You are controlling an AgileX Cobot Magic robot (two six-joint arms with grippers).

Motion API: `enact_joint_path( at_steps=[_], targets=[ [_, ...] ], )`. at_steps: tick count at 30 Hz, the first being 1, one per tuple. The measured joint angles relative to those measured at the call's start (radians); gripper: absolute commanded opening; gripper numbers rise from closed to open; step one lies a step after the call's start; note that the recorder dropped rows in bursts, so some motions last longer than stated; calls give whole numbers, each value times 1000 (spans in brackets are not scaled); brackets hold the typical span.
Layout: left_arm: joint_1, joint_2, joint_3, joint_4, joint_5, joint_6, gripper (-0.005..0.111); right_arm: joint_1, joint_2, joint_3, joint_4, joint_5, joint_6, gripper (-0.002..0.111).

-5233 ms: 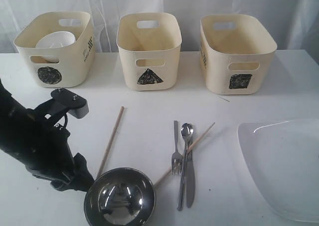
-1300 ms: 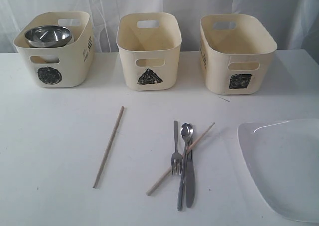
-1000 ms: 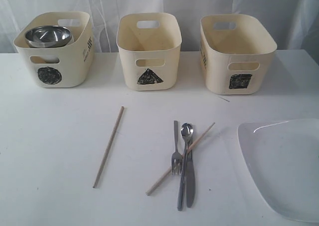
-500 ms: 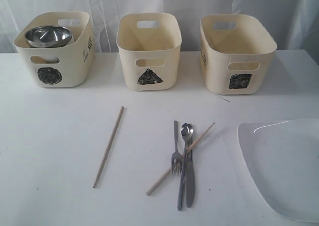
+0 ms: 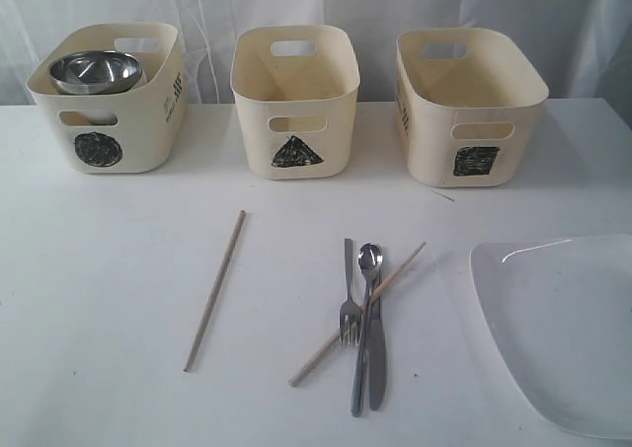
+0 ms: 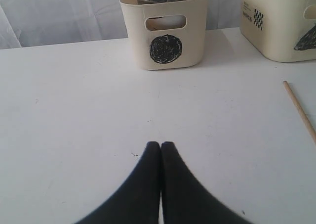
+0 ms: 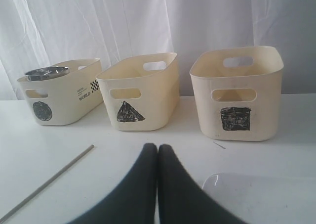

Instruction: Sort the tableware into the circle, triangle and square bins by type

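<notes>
Because bowls seem to belong in the circle bin [image 5: 148, 136], the steel bowl [image 5: 96, 70] sits inside it. The fork [image 5: 349, 309], spoon [image 5: 363, 319] and knife [image 5: 377, 363] lie bunched on the counter [image 5: 99, 269] with one chopstick [image 5: 395, 269] across them, a second chopstick [image 5: 215, 289] near and the white plate [image 5: 563, 329] at the right, probably waiting their turn. The left end effector [image 6: 161, 145] and the right end effector [image 7: 157, 147] are both pressed together, holding nothing.

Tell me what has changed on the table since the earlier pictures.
The steel bowl went from the front of the table into the circle bin. The left gripper, then beside it, has left the exterior view, shut and empty. The chopsticks, fork, spoon, knife, plate, triangle bin and square bin stayed put.
</notes>
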Motion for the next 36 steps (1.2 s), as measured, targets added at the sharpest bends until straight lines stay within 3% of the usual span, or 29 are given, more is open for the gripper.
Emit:
enact_joint_path(
  at_steps=[9, 16, 24, 25, 27, 29, 31, 33, 34, 36],
  targets=[
    [0, 0, 1, 0, 2, 1, 0, 0, 0, 3, -2, -4, 6, 0],
    [0, 0, 1, 0, 2, 1, 0, 0, -2, -41, 4, -189, 98, 0],
    [0, 0, 1, 0, 2, 1, 0, 0, -2, -121, 23, -229, 193, 0],
    [0, 0, 1, 0, 2, 1, 0, 0, -2, -131, 26, -193, 214, 0],
    [0, 0, 1, 0, 2, 1, 0, 0, 34, -220, 30, 78, 226, 2],
    [0, 0, 1, 0, 2, 1, 0, 0, 155, -330, 92, 264, 67, 8],
    [0, 0, 1, 0, 2, 1, 0, 0, 341, -468, 216, 422, -224, 18],
    [0, 0, 1, 0, 2, 1, 0, 0, 600, -630, 301, 593, -387, 34],
    [0, 0, 1, 0, 2, 1, 0, 0, 687, -681, 316, 657, -417, 45],
    [0, 0, 1, 0, 2, 1, 0, 0, 889, -795, 321, 746, -447, 54]
  ],
)
